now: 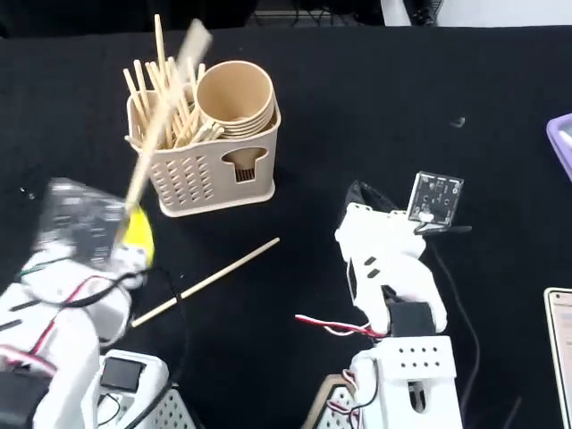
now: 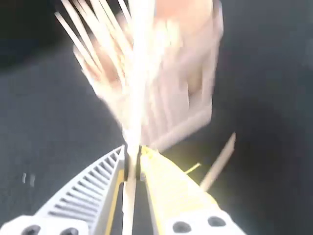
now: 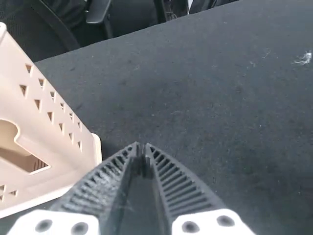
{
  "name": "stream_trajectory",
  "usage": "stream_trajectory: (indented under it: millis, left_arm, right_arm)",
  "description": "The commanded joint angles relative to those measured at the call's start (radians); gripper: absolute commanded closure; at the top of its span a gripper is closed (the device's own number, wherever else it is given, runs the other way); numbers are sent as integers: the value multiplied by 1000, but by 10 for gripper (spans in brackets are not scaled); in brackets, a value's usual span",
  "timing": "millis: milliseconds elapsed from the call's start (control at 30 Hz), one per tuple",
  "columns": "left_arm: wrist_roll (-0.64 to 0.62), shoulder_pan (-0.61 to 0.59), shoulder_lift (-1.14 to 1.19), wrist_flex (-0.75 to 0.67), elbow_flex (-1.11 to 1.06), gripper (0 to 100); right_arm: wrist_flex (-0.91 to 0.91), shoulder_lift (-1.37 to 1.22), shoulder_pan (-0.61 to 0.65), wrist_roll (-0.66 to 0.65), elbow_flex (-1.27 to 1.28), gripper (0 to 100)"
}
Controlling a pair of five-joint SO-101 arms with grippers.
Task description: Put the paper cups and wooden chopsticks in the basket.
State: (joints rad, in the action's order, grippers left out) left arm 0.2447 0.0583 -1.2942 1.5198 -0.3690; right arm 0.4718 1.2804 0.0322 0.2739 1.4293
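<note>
Robot clears the last of the tableware: the left arm (image 1: 67,308) holds a wooden chopstick (image 1: 165,112) by its lower end, jaws pinching it tight. The stick slants up toward the beige basket (image 1: 214,183) at the back of the black surface (image 1: 402,107); whether its tip is over the rim cannot be told. The basket holds a stack of paper cups (image 1: 234,94) on one side and a sheaf of chopsticks (image 1: 147,94) standing on the other. One more chopstick (image 1: 207,281) lies flat on the surface in front of the basket, between the two arms. The right arm (image 1: 393,268) sits near the basket's right side, its jaws pressed together on nothing. The sticks look light, stiff and slim, apt to pivot in a pinch taken at the end. The one lying flat probably wants a grip nearer its middle, square across its width, so it lifts level.
</note>
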Motion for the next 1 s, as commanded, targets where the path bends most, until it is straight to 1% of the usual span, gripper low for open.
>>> stream_trajectory:
  millis: [0,100,167,333,400,467,567,733,800,867,967]
  left_arm:
    - [-195,-8,37,-278,110,971]
    - [-284,-8,69,-528,36,970]
    - [-313,-8,89,-726,-50,970]
    - [-282,-8,123,-1177,-272,970]
    - [-262,-1,141,-1324,-346,970]
    - [-256,-4,173,-1432,-392,970]
    - [-249,-8,249,-1494,-398,970]
    - [-250,-8,382,-1499,-395,968]
    - [-250,-13,420,-1494,-377,968]
    - [-253,-44,450,-1493,-358,968]
    - [-256,-87,494,-1491,-337,967]
  right_arm:
    - [-26,22,-18,5,-42,987]
    - [-26,22,-18,5,-44,986]
    - [-26,22,-18,5,-44,986]
    - [-69,15,-18,5,-35,984]
    - [-74,19,-18,5,-27,984]
    - [-75,21,-18,5,-25,984]
    - [-75,21,-17,5,-25,984]
    - [-75,19,14,-2,-22,984]
    - [-75,18,31,-48,-21,985]
    - [-75,18,41,-78,-21,986]
    - [-75,16,49,-81,-19,986]
